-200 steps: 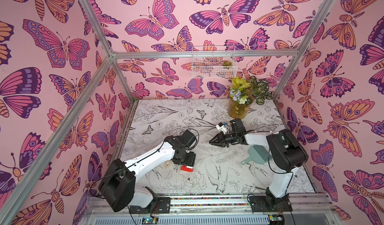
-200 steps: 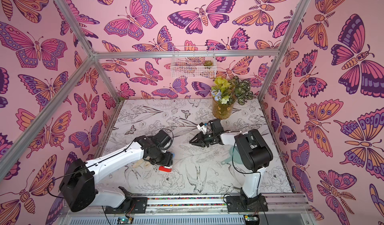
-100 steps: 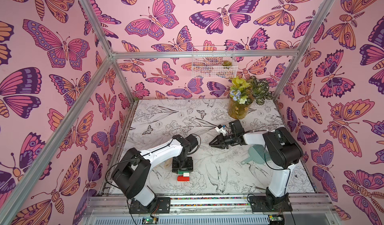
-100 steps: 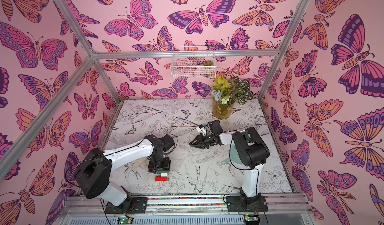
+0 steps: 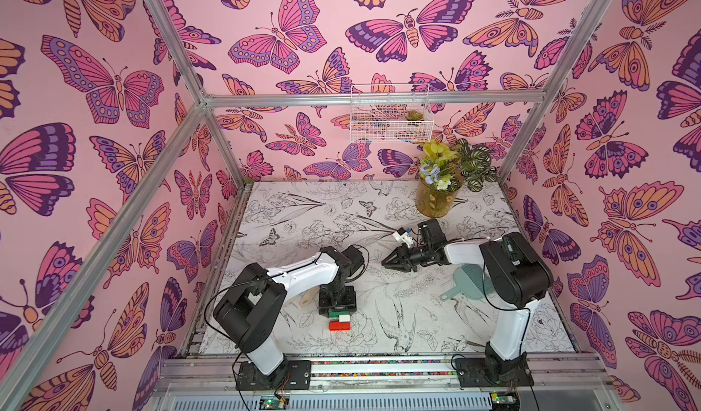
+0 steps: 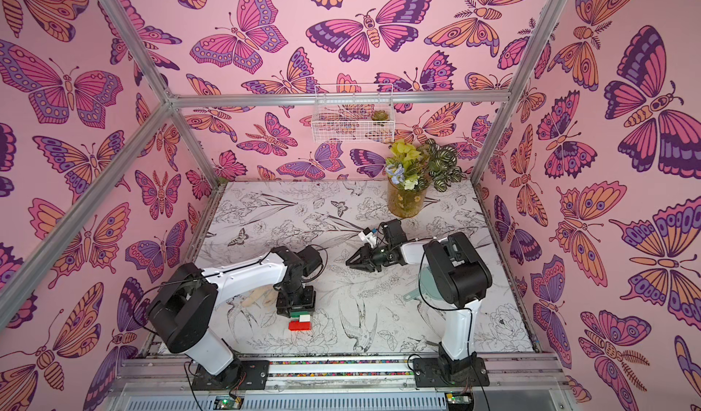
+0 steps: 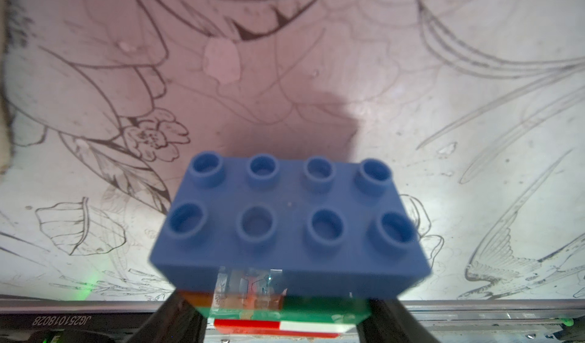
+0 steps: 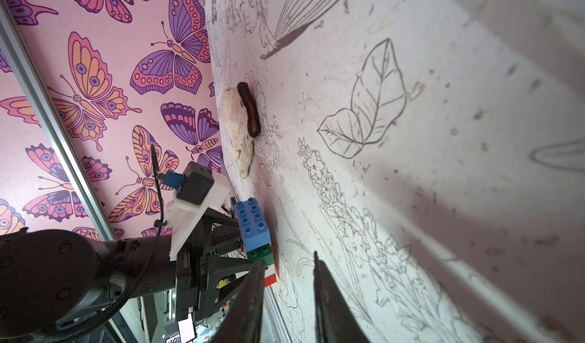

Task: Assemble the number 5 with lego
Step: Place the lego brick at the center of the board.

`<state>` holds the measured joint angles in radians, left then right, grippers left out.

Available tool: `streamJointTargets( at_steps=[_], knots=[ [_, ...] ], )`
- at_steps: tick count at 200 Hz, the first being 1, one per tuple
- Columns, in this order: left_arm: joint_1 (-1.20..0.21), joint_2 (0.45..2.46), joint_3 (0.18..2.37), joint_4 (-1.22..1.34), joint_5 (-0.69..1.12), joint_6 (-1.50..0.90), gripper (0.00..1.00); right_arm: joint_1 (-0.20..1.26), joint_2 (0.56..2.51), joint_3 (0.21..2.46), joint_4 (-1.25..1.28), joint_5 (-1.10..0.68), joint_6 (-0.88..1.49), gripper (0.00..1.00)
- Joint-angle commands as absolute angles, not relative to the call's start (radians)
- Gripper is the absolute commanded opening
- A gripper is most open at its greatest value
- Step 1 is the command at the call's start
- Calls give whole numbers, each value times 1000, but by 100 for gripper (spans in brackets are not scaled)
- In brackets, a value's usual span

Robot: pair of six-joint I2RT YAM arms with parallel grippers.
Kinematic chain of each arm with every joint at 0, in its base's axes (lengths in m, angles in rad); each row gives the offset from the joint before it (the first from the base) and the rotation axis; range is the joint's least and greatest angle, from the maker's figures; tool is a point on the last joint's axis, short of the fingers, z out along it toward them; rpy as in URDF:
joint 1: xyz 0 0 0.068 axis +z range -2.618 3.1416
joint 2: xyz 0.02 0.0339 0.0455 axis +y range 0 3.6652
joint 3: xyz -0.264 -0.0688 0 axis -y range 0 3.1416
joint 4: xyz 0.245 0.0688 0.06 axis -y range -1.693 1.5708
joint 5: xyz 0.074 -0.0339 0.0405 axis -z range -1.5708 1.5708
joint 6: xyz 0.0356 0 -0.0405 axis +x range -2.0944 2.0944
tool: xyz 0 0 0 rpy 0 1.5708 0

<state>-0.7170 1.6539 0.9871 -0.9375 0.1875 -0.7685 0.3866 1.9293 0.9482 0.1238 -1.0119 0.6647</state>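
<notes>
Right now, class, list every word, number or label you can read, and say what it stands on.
"JG251018028": upside down, on a dark strip near the lego, left wrist view.
Pale print on the left arm, right wrist view: too small to read.
Nothing else legible.

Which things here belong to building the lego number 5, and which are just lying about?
Belong to the job:
- lego stack: blue, brown, green, white and red bricks
- left gripper, holding the stack

Lying about:
- teal dustpan
- beige glove
- flower vase
- wire basket on the wall
</notes>
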Motion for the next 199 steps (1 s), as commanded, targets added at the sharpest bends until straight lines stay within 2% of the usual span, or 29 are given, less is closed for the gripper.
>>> streamJointTargets(
  at_steps=[1,32,42,69,81,87,89,133,145,158,160,164,169,171,199],
  knots=[
    [-722,1680,1005,-937,196,-771,49,382,1929,943,116,-1024,649,29],
    [-723,1695,999,-928,202,-765,55,382,1923,945,94,-1018,635,29],
    [-723,1695,997,-927,198,-765,63,382,1918,946,83,-1015,627,29],
    [-723,1685,994,-924,203,-760,75,382,1909,952,52,-1008,609,29],
    [-724,1674,996,-927,205,-749,83,384,1903,954,38,-1002,601,29],
    [-723,1667,994,-927,205,-749,98,386,1900,957,28,-998,593,29],
    [-723,1664,994,-925,204,-749,99,386,1899,958,24,-997,591,29],
    [-723,1620,1000,-944,194,-706,100,390,1846,979,-89,-951,527,32],
    [-723,1605,1011,-962,176,-684,100,390,1820,978,-116,-932,511,39],
    [-720,1573,1027,-969,136,-648,100,390,1786,971,-128,-900,505,51],
    [-718,1567,1031,-968,126,-643,100,390,1781,971,-132,-894,504,61],
    [-716,1553,1037,-968,106,-635,100,390,1771,972,-142,-879,501,73],
    [-710,1537,1045,-966,67,-626,100,391,1756,973,-158,-859,495,96],
    [-708,1529,1049,-966,51,-620,100,390,1750,974,-164,-851,493,100],
    [-680,1414,1079,-859,-176,-421,100,390,1657,975,-227,-696,473,99]
  ],
)
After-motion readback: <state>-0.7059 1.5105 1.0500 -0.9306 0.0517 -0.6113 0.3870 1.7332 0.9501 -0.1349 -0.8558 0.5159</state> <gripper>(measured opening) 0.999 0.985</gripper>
